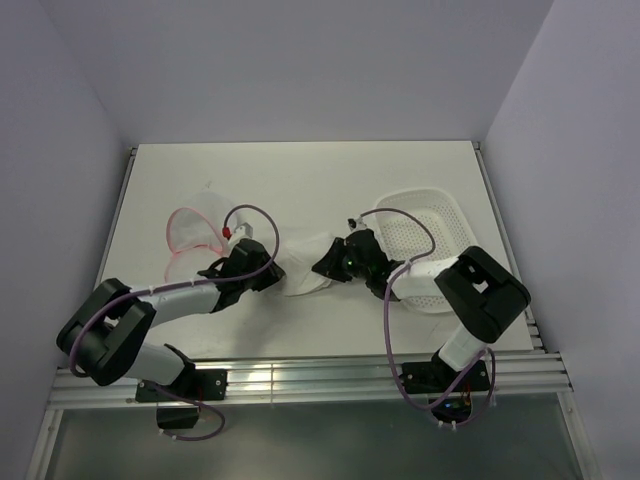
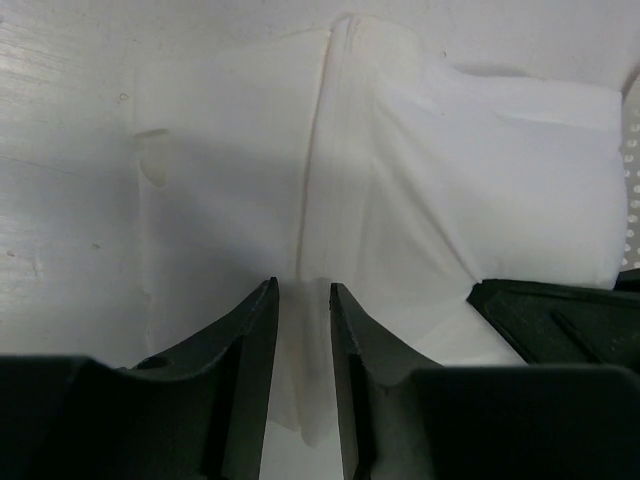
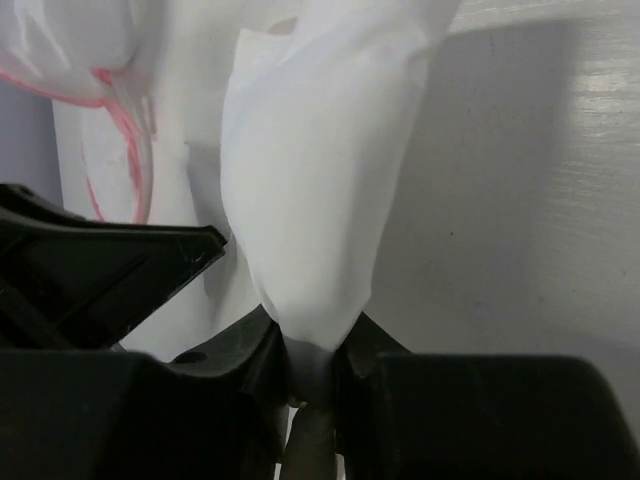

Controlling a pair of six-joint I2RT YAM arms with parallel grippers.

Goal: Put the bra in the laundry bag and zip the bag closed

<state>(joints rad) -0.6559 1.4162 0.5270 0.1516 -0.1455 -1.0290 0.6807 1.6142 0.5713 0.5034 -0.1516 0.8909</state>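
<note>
Step in hand: both grippers are taking hold of the bra (image 1: 305, 272) to carry it to the laundry bag (image 1: 195, 235); nothing is in the bag yet, by my reading.
Left gripper (image 2: 300, 300): its jaws are standing narrow with a fold of white fabric running between them; it is over the bra at the 9 o'clock end, not gripping it.
Right gripper (image 3: 310, 345): its jaws are pinching a gathered peak of the bra at the 3 o'clock end.
Bra's place: it is lying on the table (image 1: 300, 180) between the two grippers, the bag at its 10 o'clock, the white basket (image 1: 430, 230) at its 3 o'clock.
Doing it well: the arms should be lifting together, keeping the fabric slack rather than stretched; carrying it toward 10 o'clock; folding the ends inward so it is fitting the round mouth.
Long axis: running roughly from 8 o'clock to 2 o'clock in the overhead view.
Facing: the fabric is bunching; I cannot tell which way the cups are pointing.
Bag: one pink rim is showing upward; whether the zipper is standing open I cannot tell.
</note>
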